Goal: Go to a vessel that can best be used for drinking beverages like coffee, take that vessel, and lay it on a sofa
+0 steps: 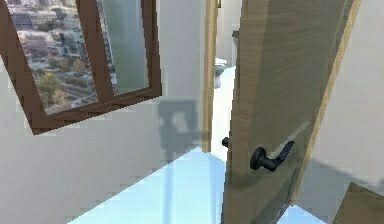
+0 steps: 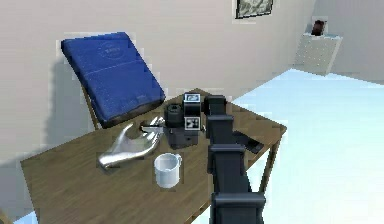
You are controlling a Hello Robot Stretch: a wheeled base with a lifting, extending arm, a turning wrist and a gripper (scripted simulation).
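While mug (image 2: pixel 168 168) stands on table (image 2: pixel 70 172), lower centre, taking is judged pending; what gripper (image 2: pixel 172 122) holds cannot be told; sofa step left.

I've got a brown wood-framed window (image 1: pixel 90 55) at ten o'clock ahead, light wooden door (image 1: pixel 285 90) open at three. Side camera: brown wooden table (image 2: pixel 70 175) at seven, blue cushioned chair (image 2: pixel 112 70) at ten, pale walls (image 2: pixel 30 60).
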